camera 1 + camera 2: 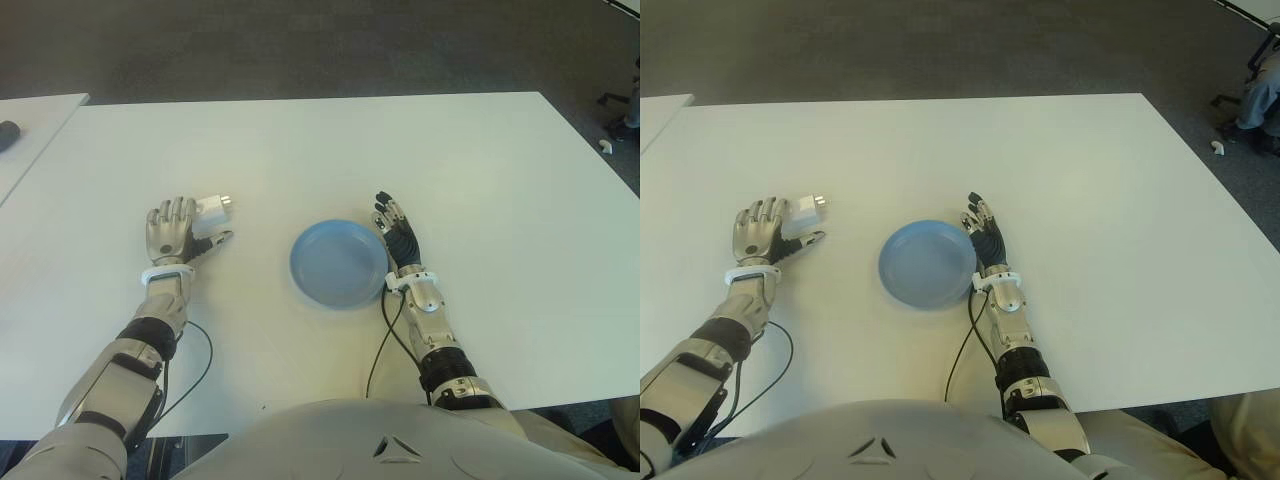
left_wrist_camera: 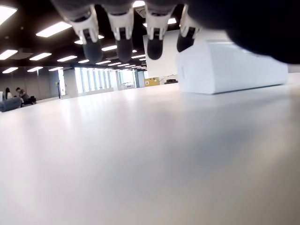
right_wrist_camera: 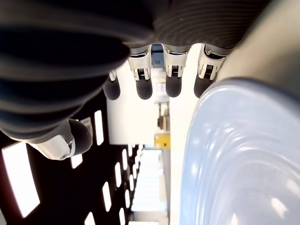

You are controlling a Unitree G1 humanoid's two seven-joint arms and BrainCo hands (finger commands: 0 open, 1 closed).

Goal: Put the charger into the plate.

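The white charger (image 1: 213,209) lies on the white table (image 1: 300,150), left of the round blue plate (image 1: 338,265), which holds nothing. My left hand (image 1: 190,226) is palm down right beside the charger, fingers stretched out on its left and the thumb (image 1: 216,241) just below it. In the left wrist view the charger (image 2: 229,70) stands on the table past the straight fingertips (image 2: 122,42), not gripped. My right hand (image 1: 394,224) shows by the plate's right rim, fingers straight and holding nothing; its wrist view has the plate's rim (image 3: 211,140) close by.
A second table (image 1: 30,130) with a dark object (image 1: 8,133) stands at the far left. Thin black cables (image 1: 200,350) trail from both wrists near the table's front edge. A person's leg (image 1: 1262,85) and a chair base show on the floor at the far right.
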